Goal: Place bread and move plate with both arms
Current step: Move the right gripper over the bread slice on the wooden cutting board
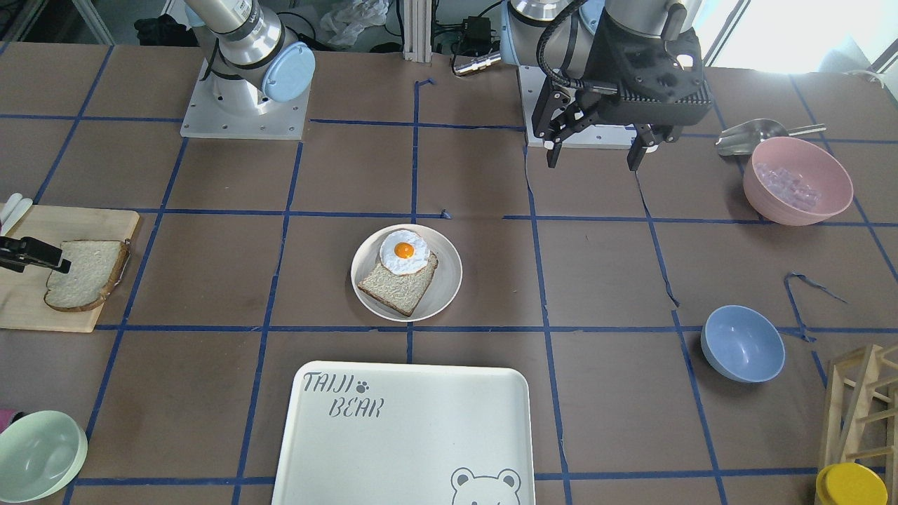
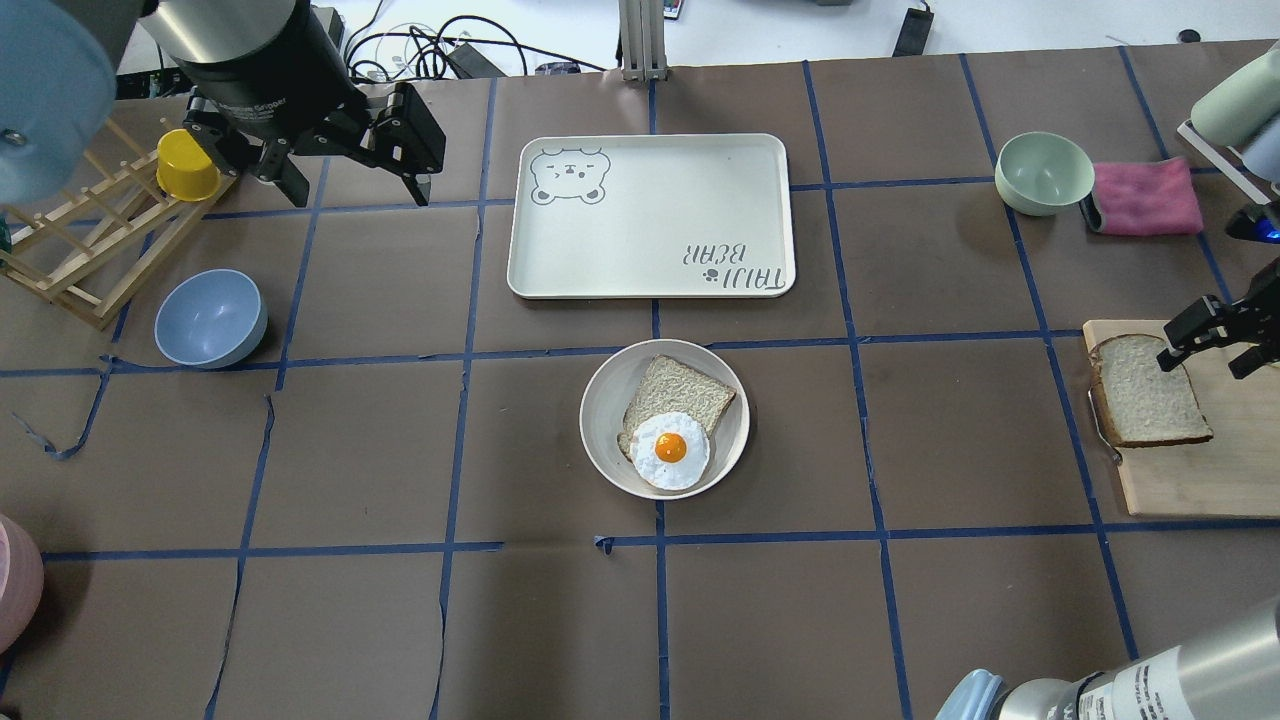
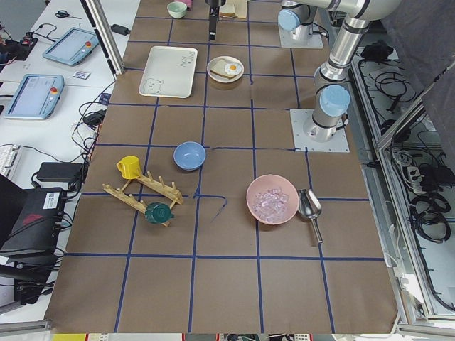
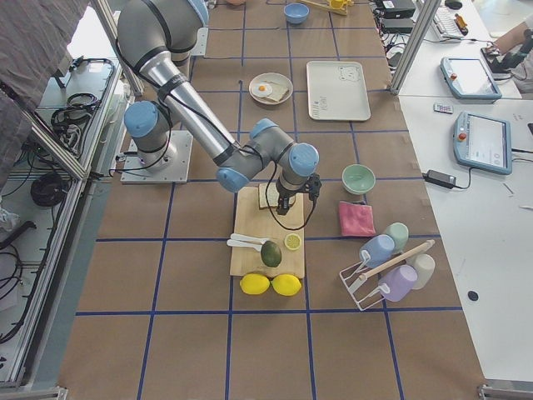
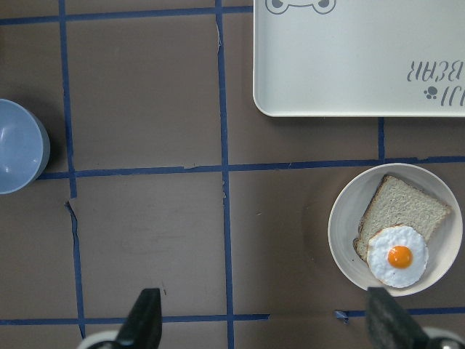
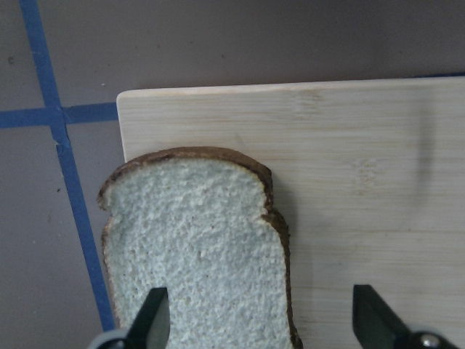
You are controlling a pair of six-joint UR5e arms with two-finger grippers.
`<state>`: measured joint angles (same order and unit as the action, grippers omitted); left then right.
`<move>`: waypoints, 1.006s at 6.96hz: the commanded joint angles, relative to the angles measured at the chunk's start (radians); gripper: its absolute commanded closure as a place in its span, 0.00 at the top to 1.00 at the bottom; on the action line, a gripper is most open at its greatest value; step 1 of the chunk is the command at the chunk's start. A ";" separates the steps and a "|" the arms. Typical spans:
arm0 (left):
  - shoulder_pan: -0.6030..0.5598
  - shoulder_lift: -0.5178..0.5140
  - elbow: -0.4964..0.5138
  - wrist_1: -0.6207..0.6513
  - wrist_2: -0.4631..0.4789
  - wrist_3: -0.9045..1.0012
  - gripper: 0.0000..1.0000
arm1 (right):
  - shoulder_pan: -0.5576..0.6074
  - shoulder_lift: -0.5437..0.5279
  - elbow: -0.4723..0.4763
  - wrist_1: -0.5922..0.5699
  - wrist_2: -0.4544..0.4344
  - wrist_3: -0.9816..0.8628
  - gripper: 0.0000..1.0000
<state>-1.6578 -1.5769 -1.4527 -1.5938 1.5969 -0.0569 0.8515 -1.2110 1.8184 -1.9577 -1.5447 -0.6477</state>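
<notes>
Round cream-white plate (image 2: 604, 400) near centre, holding tan slice (image 2: 686, 393) and fried egg (image 2: 670, 451). Right: pale round-topped bread slice (image 2: 1145, 392) flat on wooden board (image 2: 1190, 482); black right gripper (image 6: 260, 317) above, jaws spread. Far left: black left gripper (image 2: 360, 193) aloft, jaws released

A pale, round-topped slice of white bread (image 6: 192, 247) with thin brown crust lies flat on a light wooden cutting board (image 6: 349, 145), its left side hiding the board's edge beside a blue tape line (image 6: 69, 174). The black fingertips (image 6: 154, 320) of the right gripper (image 6: 263, 318) stand wide apart, one over the bread, one over bare board.
</notes>
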 commanded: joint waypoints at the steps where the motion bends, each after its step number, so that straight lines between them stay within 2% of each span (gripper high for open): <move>1: 0.001 0.000 0.000 0.002 0.000 0.000 1.00 | -0.002 0.008 0.041 -0.036 0.021 -0.003 0.88; 4: 0.001 0.000 -0.002 0.000 0.002 0.000 1.00 | -0.003 0.013 0.053 -0.056 0.003 -0.020 0.80; 5: 0.001 0.000 -0.002 0.000 0.002 0.000 1.00 | -0.003 0.013 0.055 -0.055 -0.005 -0.020 0.66; 6: 0.001 0.000 -0.002 0.000 0.002 0.000 1.00 | -0.003 0.017 0.055 -0.050 -0.006 -0.020 0.40; 7: 0.001 0.000 -0.002 0.000 0.002 0.000 1.00 | -0.003 0.019 0.055 -0.049 -0.008 -0.020 0.10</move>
<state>-1.6567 -1.5769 -1.4541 -1.5938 1.5984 -0.0568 0.8483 -1.1948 1.8725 -2.0093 -1.5495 -0.6669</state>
